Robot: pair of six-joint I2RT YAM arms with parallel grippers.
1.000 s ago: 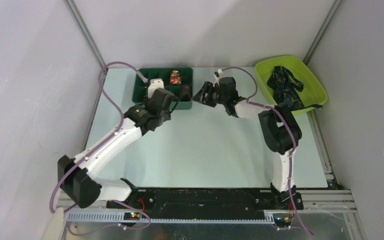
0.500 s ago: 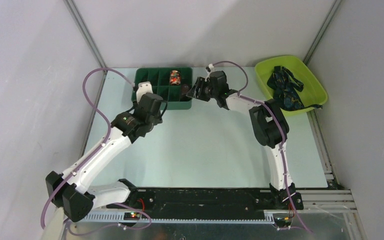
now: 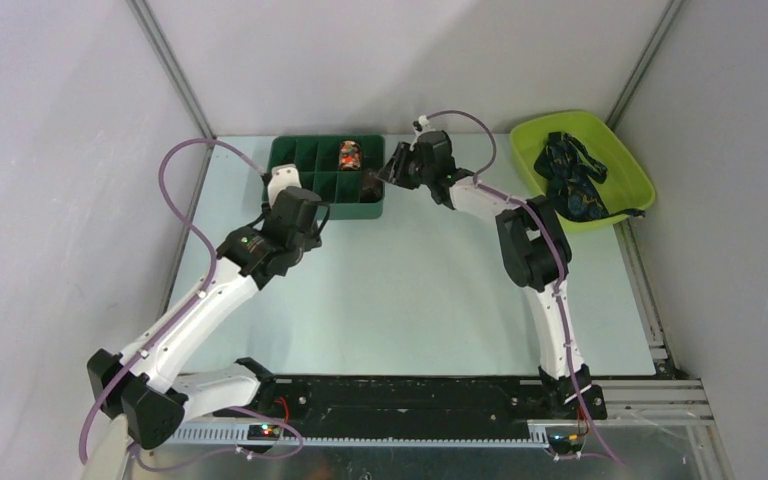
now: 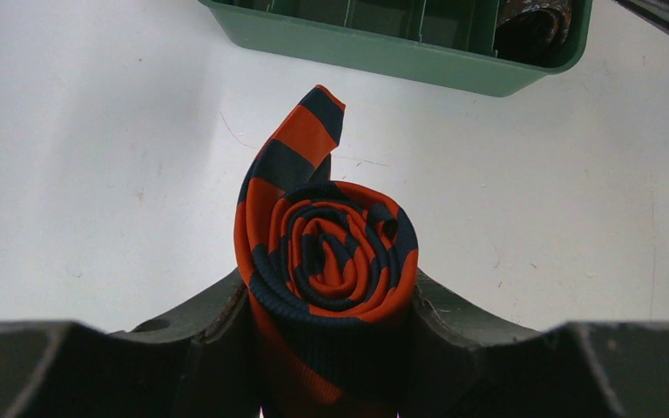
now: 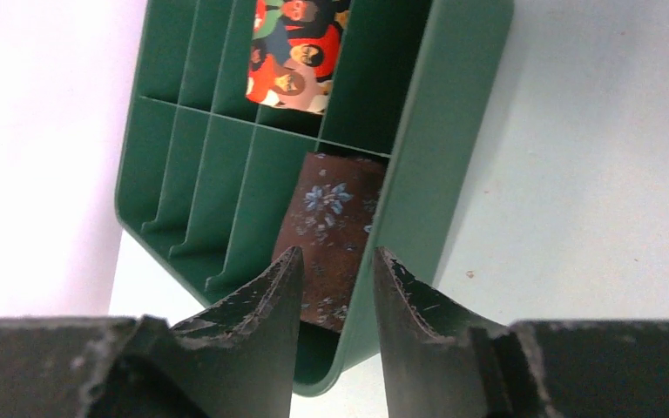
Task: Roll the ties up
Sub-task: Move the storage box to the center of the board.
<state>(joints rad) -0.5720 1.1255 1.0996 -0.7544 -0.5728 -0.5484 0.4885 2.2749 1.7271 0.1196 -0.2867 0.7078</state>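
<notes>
Striped tie roll: wound tight, pointed tip loose, just before the green tray.
Left gripper: clamped on it; lower upright into a free compartment, tip tucked.
Right gripper: jaws apart, grasping nothing, over the tray's brown roll.

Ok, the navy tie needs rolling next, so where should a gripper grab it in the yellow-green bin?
Probably the navy tie by the end lying over the near rim of the bin, from above, jaws across the strip: that end sticks out of the tangled heap, and the walls block a sideways reach.
</notes>
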